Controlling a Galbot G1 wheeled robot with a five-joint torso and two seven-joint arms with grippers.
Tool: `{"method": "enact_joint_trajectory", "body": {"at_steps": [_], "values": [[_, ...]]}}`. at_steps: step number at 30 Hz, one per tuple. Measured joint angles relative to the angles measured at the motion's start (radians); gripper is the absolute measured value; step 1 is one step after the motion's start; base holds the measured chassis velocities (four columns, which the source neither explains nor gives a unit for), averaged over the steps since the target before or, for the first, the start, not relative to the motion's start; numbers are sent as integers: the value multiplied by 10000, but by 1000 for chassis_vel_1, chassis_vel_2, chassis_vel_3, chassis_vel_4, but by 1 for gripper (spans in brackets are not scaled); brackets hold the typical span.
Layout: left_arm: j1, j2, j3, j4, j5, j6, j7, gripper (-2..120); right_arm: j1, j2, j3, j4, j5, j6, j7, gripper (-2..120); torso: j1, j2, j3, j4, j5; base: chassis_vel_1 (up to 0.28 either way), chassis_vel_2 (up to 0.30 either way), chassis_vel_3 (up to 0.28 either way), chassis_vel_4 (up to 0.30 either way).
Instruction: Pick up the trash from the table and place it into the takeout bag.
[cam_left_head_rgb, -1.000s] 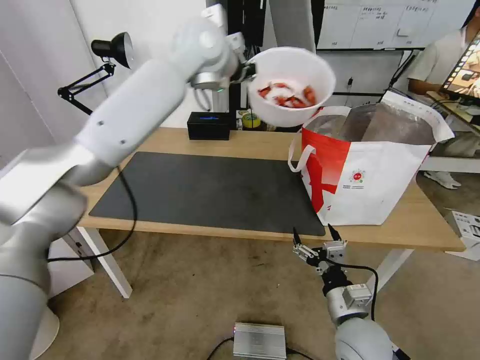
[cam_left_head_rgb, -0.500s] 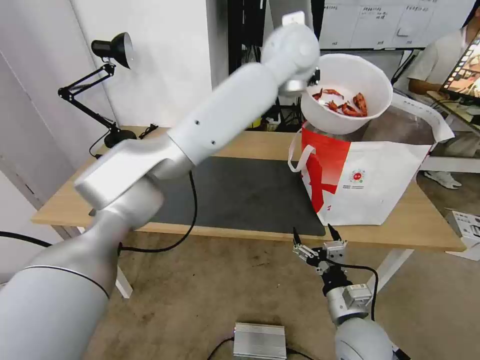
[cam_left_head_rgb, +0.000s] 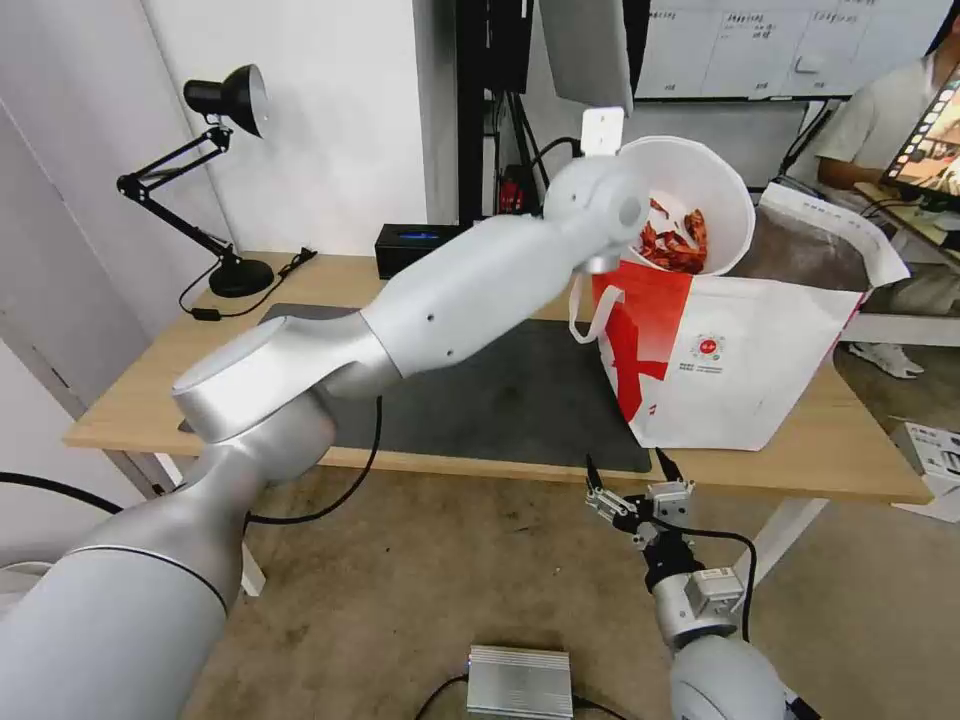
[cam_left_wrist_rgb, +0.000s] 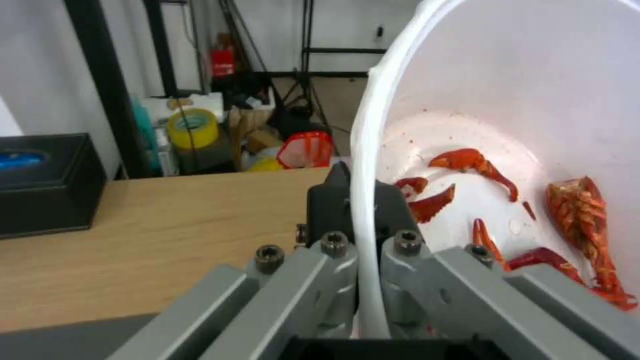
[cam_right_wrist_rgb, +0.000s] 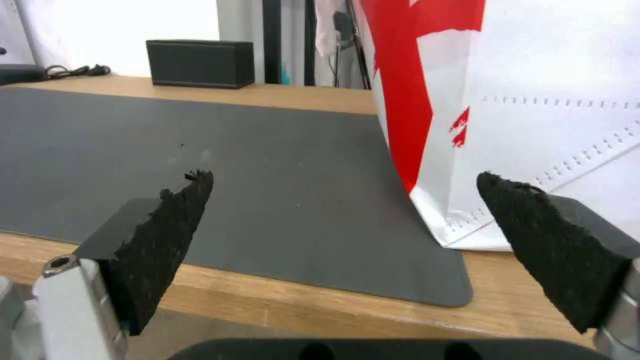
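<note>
Head view, left to right. A black desk lamp (cam_left_head_rgb: 225, 100) stands at the far left corner of the bench (cam_left_head_rgb: 130, 400), a light wood top on white legs carrying a dark grey mat (cam_left_head_rgb: 500, 390); a black box (cam_left_head_rgb: 405, 245) sits at the bench's back edge. Across the mat reaches the left arm, whose left gripper (cam_left_wrist_rgb: 363, 220) pinches the rim of the white bowl (cam_left_head_rgb: 720, 200), one finger inside the wall and one outside.

Change: half a second earlier the bowl hung nearly level above the takeout bag (cam_left_head_rgb: 740, 350); it has since dropped toward the bag's near left edge and tipped steeply, its mouth now facing up and toward the head camera. The red scraps (cam_left_head_rgb: 675, 240) have slid to the lower side of the bowl, as the left wrist view confirms. The bag has leaned slightly as well.

Reading for the task: the bowl is not yet released and already dips below the rim of the bag, so this is judged the lowering phase of the placing step. No other trash lies on the visible mat.

The right gripper (cam_left_head_rgb: 637, 478) hangs below the front edge of the bench, fingers spread wide, idle.

Room: white wall at left, a dark stand and whiteboard behind, tan floor with a small metal unit (cam_left_head_rgb: 520, 680) beneath.
</note>
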Motion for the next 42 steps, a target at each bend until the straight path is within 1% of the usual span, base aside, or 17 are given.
{"method": "enact_joint_trajectory", "body": {"at_steps": [7, 10, 11, 14, 16, 18, 19, 21, 27, 30, 31, 33, 35, 36, 38, 39, 42], "values": [[4, 305, 409, -625, -42, 110, 224, 0, 0, 0, 0, 0, 0, 0, 0, 100, 0, 0, 0, 0, 0, 0, 0, 0, 0], [-7, 575, 625, -1002, -172, 489, 431, 0, 0, 0, 0, 0, 0, 0, 0, 100, 0, 0, 0, 0, -1, 0, 0, 0, 0], [-7, 575, 625, -1002, -172, 489, 431, 0, 0, 0, 0, 0, 0, 0, 0, 100, 0, 0, 0, 0, -1, 0, 0, 0, 0], [-66, 760, 704, -1215, -381, 834, 502, 0, 0, 0, 0, 0, 0, 0, 0, 100, 0, 0, 0, 1, -1, 0, 0, 0, 0], [-127, 942, 761, -1382, -637, 1296, 558, 0, 0, 0, 0, 0, 0, 0, 0, 100, 0, 0, 0, -1, -1, 0, 0, 0, 0], [-141, 985, 769, -1415, -710, 1418, 562, 0, 0, 0, 0, 0, 0, 0, 0, 100, 0, 0, 0, 0, -1, 0, 0, 0, 0], [-164, 1064, 772, -1477, -906, 1743, 566, 0, 0, 0, 0, 0, 0, 0, 0, 100, 0, 0, 0, 1, -1, 0, 0, 0, 0], [-178, 1107, 756, -1518, -1067, 2077, 566, 0, 0, 0, 0, 0, 0, 0, 0, 100, 0, 1, 0, 1, -1, 0, 0, 0, 0], [-197, 1095, 680, -1524, -1146, 2444, 484, 1, 0, 0, 0, 0, 0, 0, 0, 100, 1, 0, 0, 1, -1, 0, 0, 0, 0], [-206, 997, 627, -1510, -1152, 2491, 333, 13, 0, 0, 0, 0, 0, 0, 0, 100, 0, 0, 0, 0, -1, 0, 0, 0, 0], [-206, 997, 627, -1510, -1152, 2491, 333, 13, 0, 0, 0, 0, 0, 0, 0, 100, 0, 0, 0, 0, -1, 0, 0, 0, 0], [-219, 960, 614, -1495, -1153, 2492, 318, 22, 0, 0, 0, 0, 0, 0, 0, 100, 0, 0, -1, -2, 0, 0, 0, 0, 0], [-228, 958, 606, -1478, -1150, 2482, 302, 33, 0, 0, 0, 0, 0, 0, 0, 100, 0, 0, 0, 0, -1, 0, 0, 0, 0], [-228, 958, 606, -1478, -1150, 2482, 302, 33, 0, 0, 0, 0, 0, 0, 0, 100, 0, 0, 0, 0, -1, 0, 0, 0, 0], [-230, 955, 557, -1474, -1137, 2424, 294, 42, 0, 0, 0, 0, 0, 0, 0, 100, 1, 0, 0, 0, -1, 0, 0, 0, 0], [-230, 955, 557, -1474, -1137, 2424, 294, 42, 0, 0, 0, 0, 0, 0, 0, 100, 1, 0, 0, 0, -1, 0, 0, 0, 0], [-230, 993, 401, -1593, -1098, 2167, 288, 57, 0, 0, 0, 0, 0, 0, 0, 100, 1, 0, 0, -1, -1, 0, 0, 0, 0]]}}
